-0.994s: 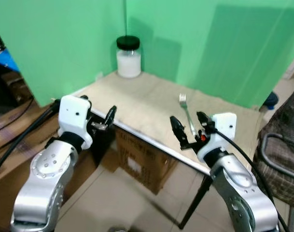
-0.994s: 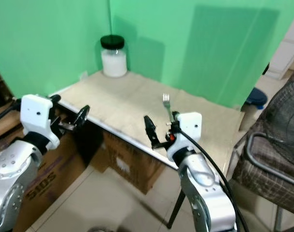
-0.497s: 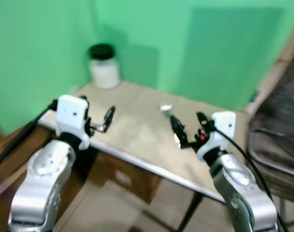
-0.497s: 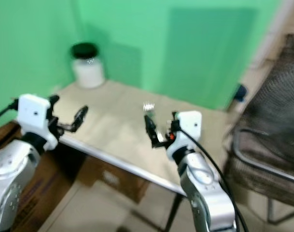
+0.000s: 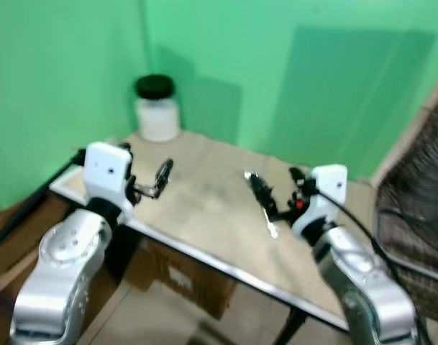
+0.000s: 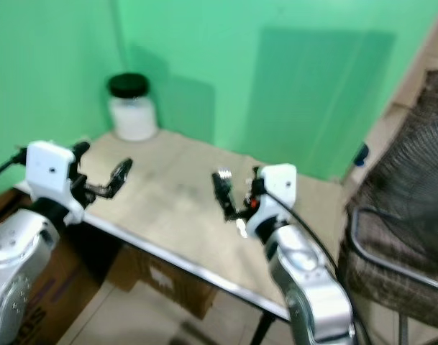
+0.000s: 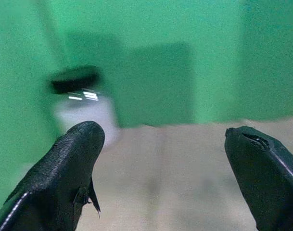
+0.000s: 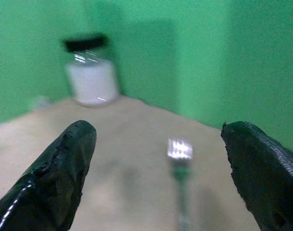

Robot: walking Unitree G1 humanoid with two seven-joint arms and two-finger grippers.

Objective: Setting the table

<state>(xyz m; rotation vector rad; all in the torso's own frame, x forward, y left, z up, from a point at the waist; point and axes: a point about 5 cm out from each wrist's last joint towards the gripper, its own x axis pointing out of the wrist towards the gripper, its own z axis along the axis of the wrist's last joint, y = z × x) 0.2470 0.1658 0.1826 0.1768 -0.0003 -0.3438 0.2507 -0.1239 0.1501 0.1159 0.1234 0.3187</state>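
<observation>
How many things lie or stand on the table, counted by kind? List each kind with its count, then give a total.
Jar with black lid: 1
Fork: 1
Total: 2

**Robot body: what we recorded**

We noted two silver, rounded arm shells, each ending in a white boxy wrist block. A black cable ran along each arm. Left gripper [image 5: 160, 177] and right gripper [image 5: 276, 195] had long, textured black fingers.
</observation>
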